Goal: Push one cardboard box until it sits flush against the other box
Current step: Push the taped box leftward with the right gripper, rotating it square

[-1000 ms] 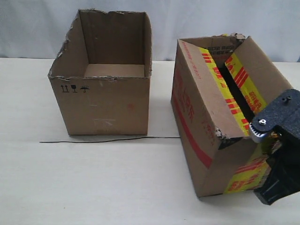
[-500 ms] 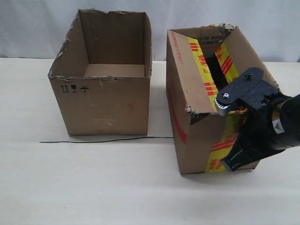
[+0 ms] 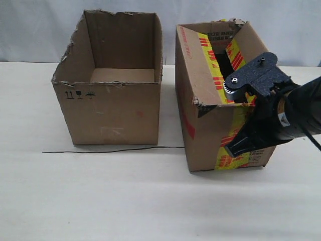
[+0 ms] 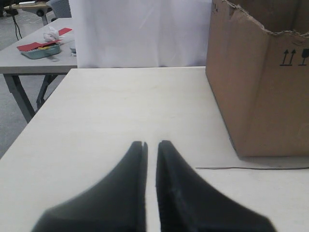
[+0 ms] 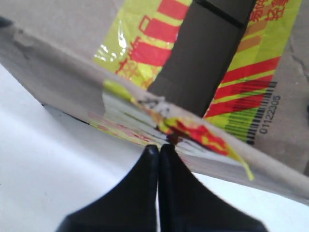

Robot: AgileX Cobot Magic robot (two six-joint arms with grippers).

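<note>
Two open-topped boxes on a pale table (image 3: 100, 201). Left of centre: the other box (image 3: 113, 113), plain brown, with black handling symbols on its near face. Right of centre: the cardboard box (image 3: 200, 125), taped yellow and red, near the first but apart from it. The right gripper (image 3: 236, 148) meets its near taped face at lower right. A thin black line (image 3: 100, 150) lies before the plain box.

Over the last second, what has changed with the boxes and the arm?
The right fingers, shut, pushed the cardboard box leftward in the exterior view toward the other box and turned it squarer. A gap remains between them. The other box stayed put.
</note>
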